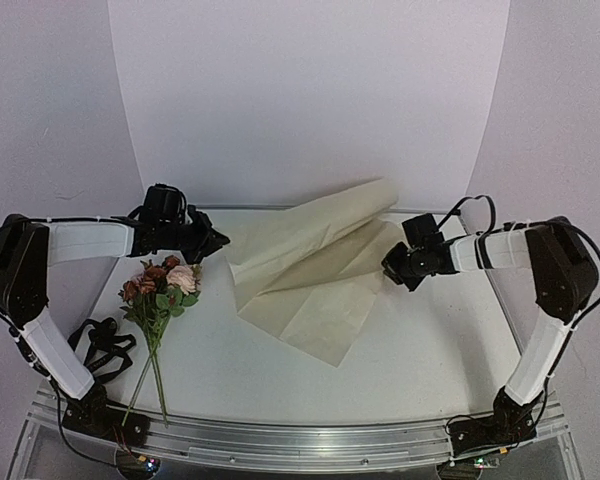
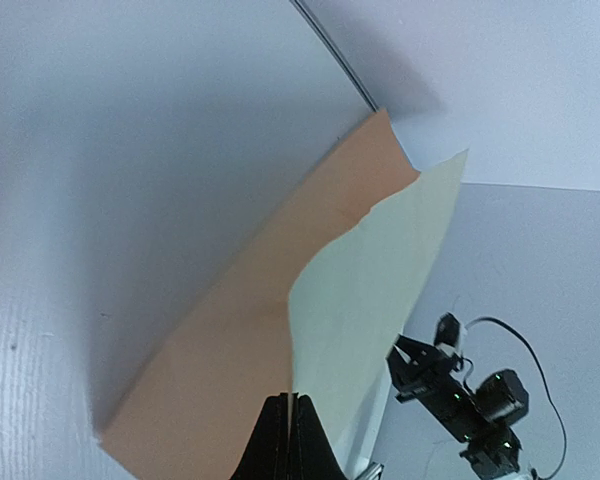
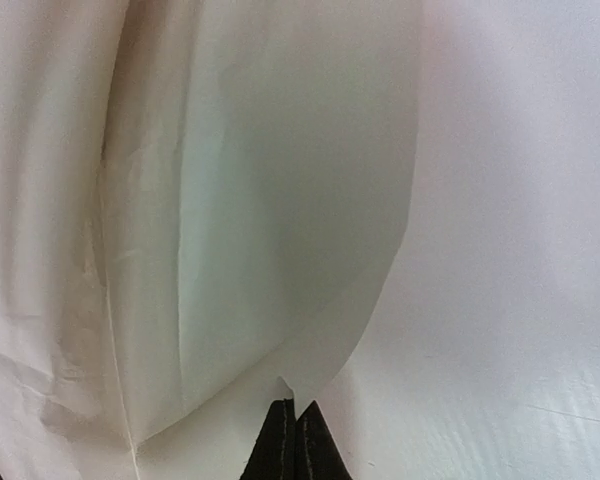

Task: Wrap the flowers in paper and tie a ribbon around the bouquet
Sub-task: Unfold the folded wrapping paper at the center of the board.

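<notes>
Draping onto the white table (image 1: 420,370), paper (image 1: 310,270); pale backdrop (image 1: 310,100) behind.

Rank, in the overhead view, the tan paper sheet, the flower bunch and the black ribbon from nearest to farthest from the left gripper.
1. Tan kraft paper sheet: held by the left gripper, rightward.
2. Pink, cream and rust flower bunch: just nearer the bases.
3. Black satin ribbon: far left, by the arm.

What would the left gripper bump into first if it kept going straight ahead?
The paper. The left gripper is pinching its edge, so it would probably push straight into the folded sheet.
</notes>
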Robot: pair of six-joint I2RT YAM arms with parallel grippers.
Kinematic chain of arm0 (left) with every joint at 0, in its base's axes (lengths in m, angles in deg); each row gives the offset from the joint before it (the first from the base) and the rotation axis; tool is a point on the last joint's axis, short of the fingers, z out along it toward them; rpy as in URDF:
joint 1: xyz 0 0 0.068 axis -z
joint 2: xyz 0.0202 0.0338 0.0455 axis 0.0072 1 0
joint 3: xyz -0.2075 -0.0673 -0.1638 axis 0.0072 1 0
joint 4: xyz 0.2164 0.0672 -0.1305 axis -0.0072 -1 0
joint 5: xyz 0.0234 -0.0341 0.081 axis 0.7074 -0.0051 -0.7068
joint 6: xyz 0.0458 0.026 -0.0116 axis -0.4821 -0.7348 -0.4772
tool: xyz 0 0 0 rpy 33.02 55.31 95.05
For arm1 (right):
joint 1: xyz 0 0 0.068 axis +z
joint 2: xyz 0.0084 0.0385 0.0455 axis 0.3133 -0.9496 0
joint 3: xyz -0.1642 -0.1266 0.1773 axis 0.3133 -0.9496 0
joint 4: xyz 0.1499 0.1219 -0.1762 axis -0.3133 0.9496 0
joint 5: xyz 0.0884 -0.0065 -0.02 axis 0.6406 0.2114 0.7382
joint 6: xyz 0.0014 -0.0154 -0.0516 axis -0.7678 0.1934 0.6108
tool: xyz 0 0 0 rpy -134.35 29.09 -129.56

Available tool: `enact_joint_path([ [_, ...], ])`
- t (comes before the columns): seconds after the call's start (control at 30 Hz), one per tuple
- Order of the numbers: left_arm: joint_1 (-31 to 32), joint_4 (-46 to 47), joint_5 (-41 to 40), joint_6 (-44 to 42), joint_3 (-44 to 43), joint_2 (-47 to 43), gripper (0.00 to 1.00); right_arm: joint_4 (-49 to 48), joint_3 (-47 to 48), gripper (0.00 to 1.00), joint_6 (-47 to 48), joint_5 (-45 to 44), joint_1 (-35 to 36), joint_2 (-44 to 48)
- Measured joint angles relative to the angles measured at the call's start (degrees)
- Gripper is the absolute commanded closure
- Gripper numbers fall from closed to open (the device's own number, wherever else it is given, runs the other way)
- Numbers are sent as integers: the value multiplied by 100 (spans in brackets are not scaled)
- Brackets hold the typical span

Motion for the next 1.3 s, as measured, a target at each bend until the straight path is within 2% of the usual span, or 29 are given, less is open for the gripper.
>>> enact_joint_path([
  [0.2,-156,-397,-509,-486,131,-27,100,1418,-271,100,619,-638,-157,1033],
  [0.4,-135,-746,-1053,-821,590,-144,100,2348,-621,100,884,-995,-159,1177],
  [0.9,-39,-879,-1276,-1177,641,-56,100,2702,-1268,100,855,-771,-143,1596],
  [0.97,-11,-879,-1298,-1190,719,-57,99,2774,-1270,90,882,-779,-143,1707],
  [1.07,76,-885,-1377,-1208,928,-59,94,2946,-1270,62,936,-796,-146,1779],
  [1.1,88,-894,-1398,-1216,996,-59,92,3011,-1281,56,911,-801,-145,1802],
  [1.17,96,-978,-1437,-1240,1061,-56,91,3118,-1357,48,930,-814,-126,1949],
  [1.3,96,-1024,-1457,-1340,1037,-19,76,3425,-1422,39,956,-847,-9,2438],
])
